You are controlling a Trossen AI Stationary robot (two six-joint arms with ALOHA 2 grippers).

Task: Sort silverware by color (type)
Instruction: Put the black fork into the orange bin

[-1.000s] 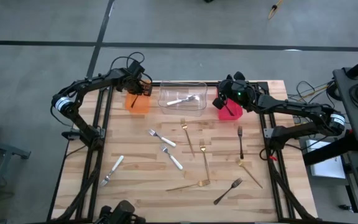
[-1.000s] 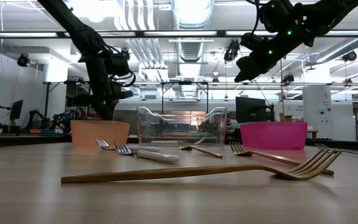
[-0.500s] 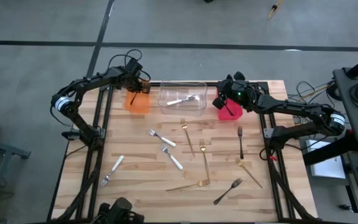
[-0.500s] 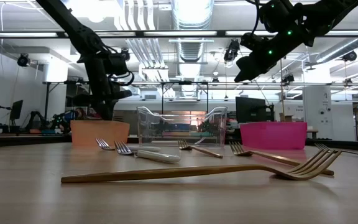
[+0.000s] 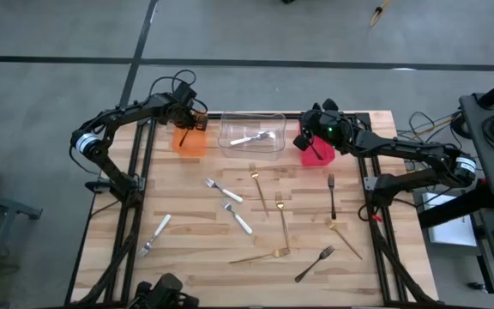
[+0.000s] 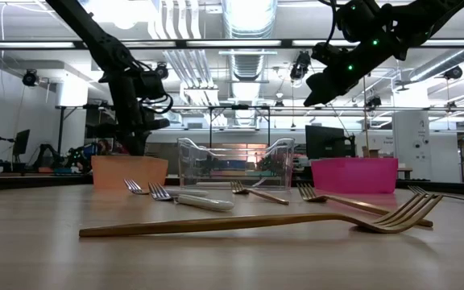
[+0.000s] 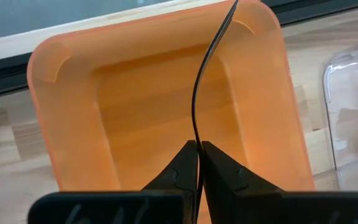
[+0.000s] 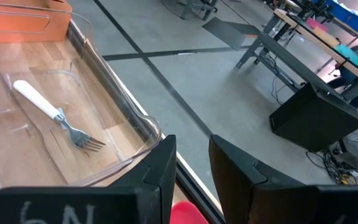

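My left gripper (image 7: 198, 144) hangs over the orange bin (image 5: 190, 142) at the table's far left, shut on a slim black utensil (image 7: 199, 87). My right gripper (image 8: 191, 138) stands open above the red bin (image 5: 316, 155) at the far right, nothing between its fingers. A white-handled fork (image 8: 53, 112) lies in the clear bin (image 5: 252, 130) between them. On the table lie silver forks (image 5: 223, 190), gold forks (image 5: 282, 219) and black forks (image 5: 332, 196). My left gripper pinches one end of the black utensil (image 7: 197, 135) between its two fingertips. The fingers come from above, slanting steeply down. The utensil runs on from the fingertips, over the bin's floor (image 7: 148, 118). Whether its far end touches the bin I cannot tell.
A dark slim thing (image 5: 318, 153) shows in the red bin. A silver fork (image 5: 155, 233) lies near the left edge. A gold fork (image 6: 256, 220) lies close to the near edge, and a black fork (image 5: 314, 263) lies at the near right. Cables and frames flank the table.
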